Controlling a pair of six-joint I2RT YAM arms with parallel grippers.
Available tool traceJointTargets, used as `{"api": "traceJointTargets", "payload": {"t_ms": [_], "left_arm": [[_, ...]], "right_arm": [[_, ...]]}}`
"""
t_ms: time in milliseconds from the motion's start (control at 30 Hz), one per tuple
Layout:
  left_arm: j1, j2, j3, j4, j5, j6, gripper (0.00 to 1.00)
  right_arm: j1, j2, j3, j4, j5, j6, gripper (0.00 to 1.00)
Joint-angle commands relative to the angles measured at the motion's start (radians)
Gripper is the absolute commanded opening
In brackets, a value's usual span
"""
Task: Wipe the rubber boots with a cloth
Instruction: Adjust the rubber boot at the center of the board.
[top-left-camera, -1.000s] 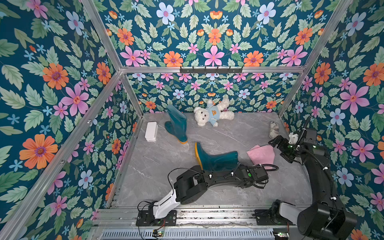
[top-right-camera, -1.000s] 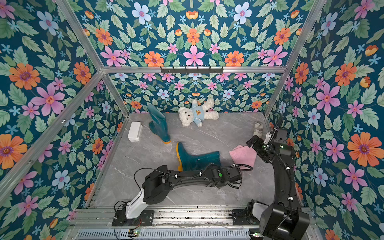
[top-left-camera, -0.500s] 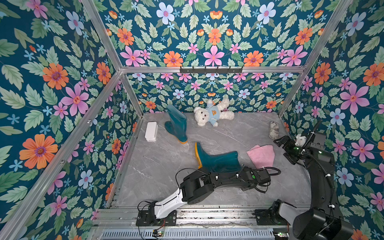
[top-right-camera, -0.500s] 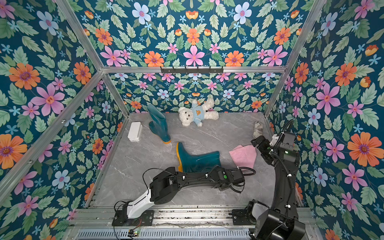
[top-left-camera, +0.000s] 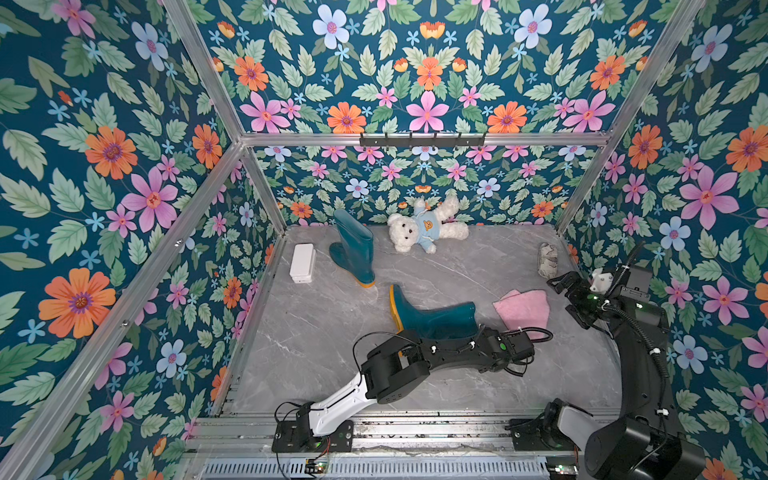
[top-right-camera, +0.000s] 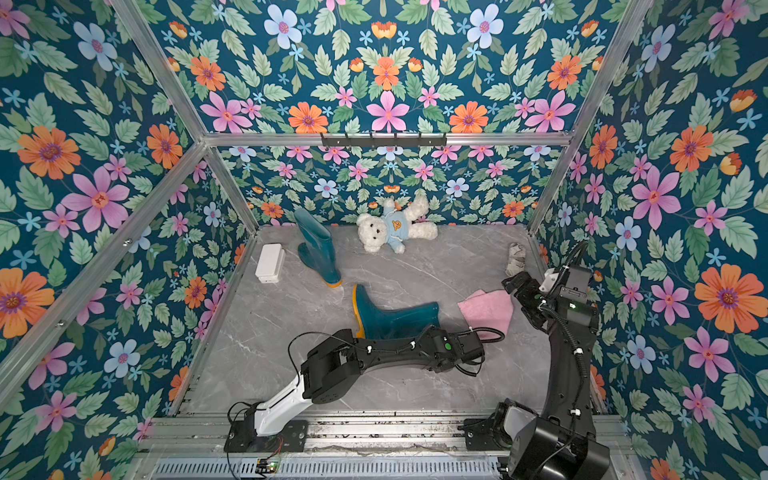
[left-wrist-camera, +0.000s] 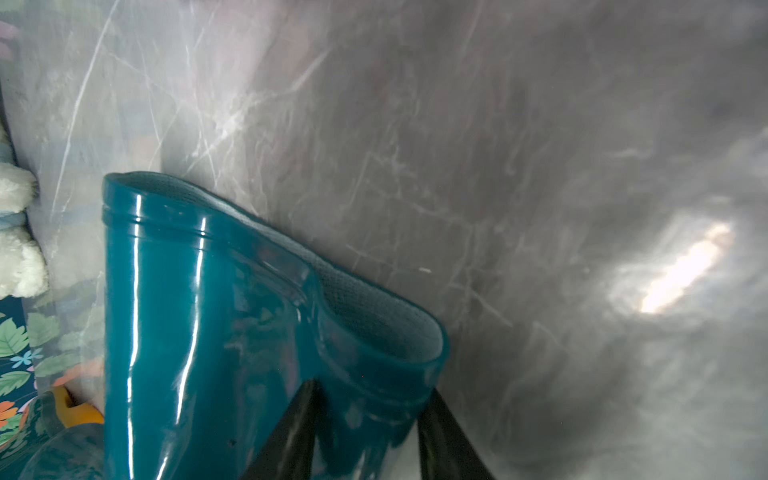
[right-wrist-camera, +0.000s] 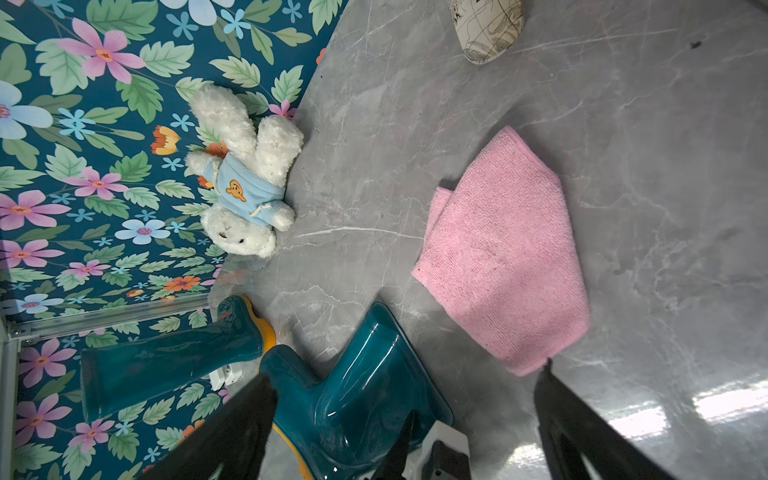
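Teal rubber, glossy over yellow-orange soles, is showing twice in both top views. The lying boot (top-left-camera: 436, 318) (top-right-camera: 395, 320) is resting on its side just below the middle of the frame, with its sole facing left and its shaft opening facing right. The standing boot (top-left-camera: 354, 249) is standing upright above and to the left of it, near the back wall and well apart from its mate. The cloth (top-left-camera: 524, 309) (top-right-camera: 487, 309), pink and fuzzy, is lying folded on the grey marbled floor (top-left-camera: 457, 266), just right of the lying boot's opening and not touching it.

The left gripper (left-wrist-camera: 372, 386) is reaching in from the lower middle of the top views to the lying boot's cuff. In the left wrist view its two dark fingers (left-wrist-camera: 297, 428) are straddling the corner of the cuff. One is lying over the glossy outer side and the other is sitting at the rim's edge; whether they are squeezing the rubber I cannot tell.

The right gripper (top-left-camera: 567, 305) (right-wrist-camera: 405, 372) is hovering at the right of the frame, just beside the cloth's right edge, its jaws spread wide and holding nothing. In the right wrist view one fingertip is showing close to a corner of the cloth.

A teddy bear (top-left-camera: 424, 229) is lying by the back wall, a white box (top-left-camera: 302, 262) is sitting along the left wall, and a small patterned shoe (top-left-camera: 547, 259) is lying at the upper right of the floor.
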Motion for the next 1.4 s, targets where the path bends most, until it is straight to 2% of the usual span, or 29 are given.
{"api": "traceJointTargets", "payload": {"t_ms": [0, 133, 333, 700, 1167, 1367], "left_arm": [[0.014, 0.003, -0.020, -0.051, 0.015, 0.010, 0.27], [0.030, -0.013, -0.033, -0.017, 0.009, 0.009, 0.01], [0.042, -0.070, -0.066, 0.023, -0.025, -0.002, 0.00], [0.086, -0.240, -0.124, 0.160, -0.170, 0.014, 0.00], [0.179, -0.227, 0.114, 0.242, -0.278, 0.083, 0.00], [0.208, -0.235, 0.140, 0.316, -0.298, 0.094, 0.00]], "right_arm": [[0.000, 0.000, -0.001, 0.012, -0.008, 0.004, 0.97], [-0.002, 0.000, -0.002, 0.013, -0.008, 0.004, 0.97], [-0.005, -0.007, 0.001, 0.009, -0.006, 0.004, 0.97], [-0.006, -0.017, 0.009, 0.004, -0.008, 0.010, 0.96], [-0.006, -0.011, 0.011, 0.006, -0.007, 0.010, 0.96], [-0.006, -0.003, 0.006, 0.011, -0.002, 0.006, 0.95]]}}
